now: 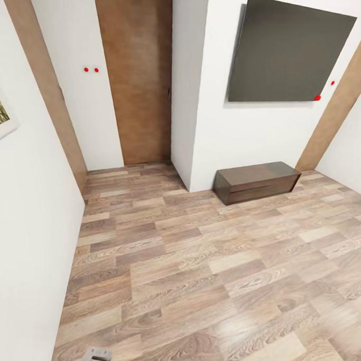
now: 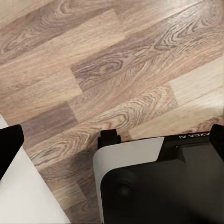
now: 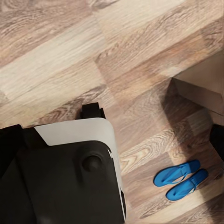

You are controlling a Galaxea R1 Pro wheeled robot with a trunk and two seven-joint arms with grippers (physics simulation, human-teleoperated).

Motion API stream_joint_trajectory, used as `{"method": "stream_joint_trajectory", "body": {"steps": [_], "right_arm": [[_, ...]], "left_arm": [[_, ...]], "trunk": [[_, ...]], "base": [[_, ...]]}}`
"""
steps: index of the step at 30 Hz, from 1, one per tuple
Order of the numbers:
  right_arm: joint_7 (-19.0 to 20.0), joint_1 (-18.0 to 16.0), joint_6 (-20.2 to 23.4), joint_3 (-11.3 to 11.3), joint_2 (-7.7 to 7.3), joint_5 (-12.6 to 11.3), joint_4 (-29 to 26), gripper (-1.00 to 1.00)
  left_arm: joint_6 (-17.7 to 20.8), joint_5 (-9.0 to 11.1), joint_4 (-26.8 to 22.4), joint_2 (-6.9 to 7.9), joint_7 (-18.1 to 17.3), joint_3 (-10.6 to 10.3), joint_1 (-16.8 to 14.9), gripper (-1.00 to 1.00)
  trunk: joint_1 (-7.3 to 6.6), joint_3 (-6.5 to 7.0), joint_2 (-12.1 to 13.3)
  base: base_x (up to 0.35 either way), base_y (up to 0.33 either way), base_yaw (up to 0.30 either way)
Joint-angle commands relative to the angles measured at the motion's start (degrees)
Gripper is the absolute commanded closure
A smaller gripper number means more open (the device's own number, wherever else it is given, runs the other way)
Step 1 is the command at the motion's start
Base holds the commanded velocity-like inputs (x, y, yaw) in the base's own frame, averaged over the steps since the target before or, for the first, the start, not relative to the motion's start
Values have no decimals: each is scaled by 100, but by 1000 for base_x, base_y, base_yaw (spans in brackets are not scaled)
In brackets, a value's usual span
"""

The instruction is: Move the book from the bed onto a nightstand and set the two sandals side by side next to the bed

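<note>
The two sandals (image 3: 182,178), bright blue flip-flops, lie side by side on the wood-plank floor in the right wrist view, close beside my own base (image 3: 74,177). My right gripper (image 3: 113,140) hangs above the floor, open, one black fingertip (image 3: 217,140) at the picture's edge and nothing between the fingers. My left gripper (image 2: 113,143) is open too, over bare floor and the base, with a black fingertip (image 2: 9,145) showing. The book, the bed and the nightstand are out of view.
Ahead stands a long dark-brown bench cabinet (image 1: 257,182) under a dark wall panel (image 1: 290,51). A brown door (image 1: 138,72) is at the far left, a white wall (image 1: 25,220) close on my left. A tan boxy corner (image 3: 203,84) lies near the sandals.
</note>
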Motion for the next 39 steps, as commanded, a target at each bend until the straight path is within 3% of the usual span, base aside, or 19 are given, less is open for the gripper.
{"method": "stream_joint_trajectory", "body": {"steps": [1,39], "right_arm": [[-17,0,27,-14,2,-30,-13,-100],[-17,0,24,-10,2,-32,-13,-100]], "left_arm": [[36,59,-12,4,-10,-44,-2,-100],[28,66,-13,-20,-19,-44,-2,-100]], "trunk": [[3,2,-5],[3,345,-5]], "base": [[152,4,64],[96,1,66]]}}
